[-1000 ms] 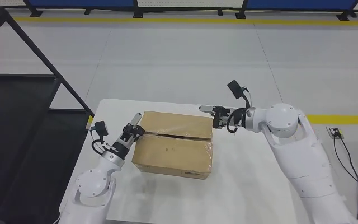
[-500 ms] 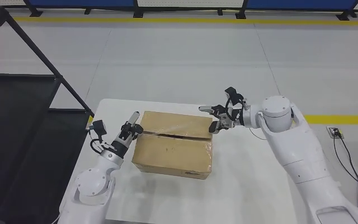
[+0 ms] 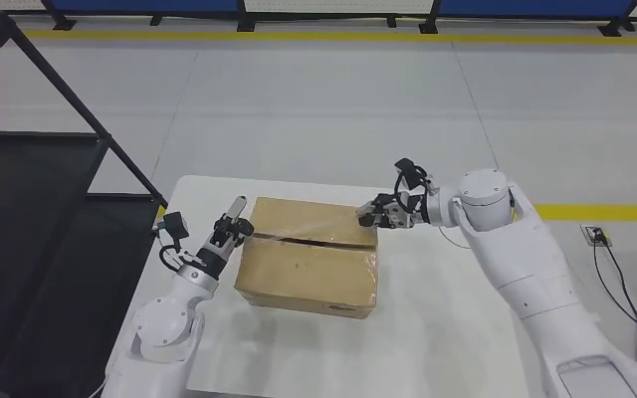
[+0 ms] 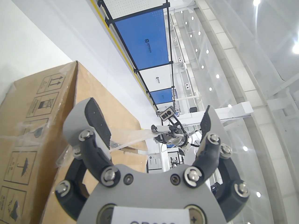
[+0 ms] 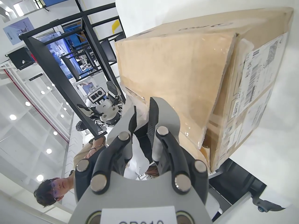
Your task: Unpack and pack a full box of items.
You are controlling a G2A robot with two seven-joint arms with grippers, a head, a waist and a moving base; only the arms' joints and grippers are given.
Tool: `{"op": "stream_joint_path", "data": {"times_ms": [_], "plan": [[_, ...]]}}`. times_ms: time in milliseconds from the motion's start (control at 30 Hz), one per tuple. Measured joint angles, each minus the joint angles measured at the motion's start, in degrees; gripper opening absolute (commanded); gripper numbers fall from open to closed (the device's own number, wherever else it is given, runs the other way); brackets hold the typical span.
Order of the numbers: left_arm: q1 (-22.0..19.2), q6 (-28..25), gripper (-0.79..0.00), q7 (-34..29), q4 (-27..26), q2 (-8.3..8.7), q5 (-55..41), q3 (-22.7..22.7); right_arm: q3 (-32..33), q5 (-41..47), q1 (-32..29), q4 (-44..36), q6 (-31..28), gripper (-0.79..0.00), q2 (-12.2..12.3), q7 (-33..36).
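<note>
The brown cardboard box (image 3: 309,254), with wrinkled clear tape (image 4: 133,135) along its top seam, sits mid-way on the desk (image 3: 438,338). The right gripper (image 5: 143,108) pinches the tape; the left gripper (image 4: 149,108) hangs released.

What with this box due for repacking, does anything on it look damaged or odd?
Yes: the cardboard box has a torn, crumpled corner at its labelled end, and its clear tape is lifted off the top seam, pinched by the right end effector.

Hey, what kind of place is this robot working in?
Probably an industrial robot test hall: yellow floor line, blue partition panels, and a taped cardboard box on a white table.
</note>
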Motion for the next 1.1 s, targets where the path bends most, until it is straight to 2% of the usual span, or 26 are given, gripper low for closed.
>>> {"op": "stream_joint_path", "data": {"times_ms": [333, 767, 1100], "plan": [[-0.64, 0.24, 0.0, -0.83, 0.26, 0.06, 0.0, 0.86, 1.39, -1.36, -4.05, -6.49, -2.11, -0.782, 1.35, -0.28], [-1.72, 0.61, 0.0, -3.68, 0.66, 0.16, 0.3, 2.7, 6.35, -4.2, -14.21, -21.66, 0.53, -0.785, 4.06, -5.2], [-3.66, 2.59, 0.0, -6.44, 2.45, 0.12, -1.45, 4.24, 6.93, -5.86, -16.99, -24.85, -0.05, -0.785, 4.88, -6.88]]}}
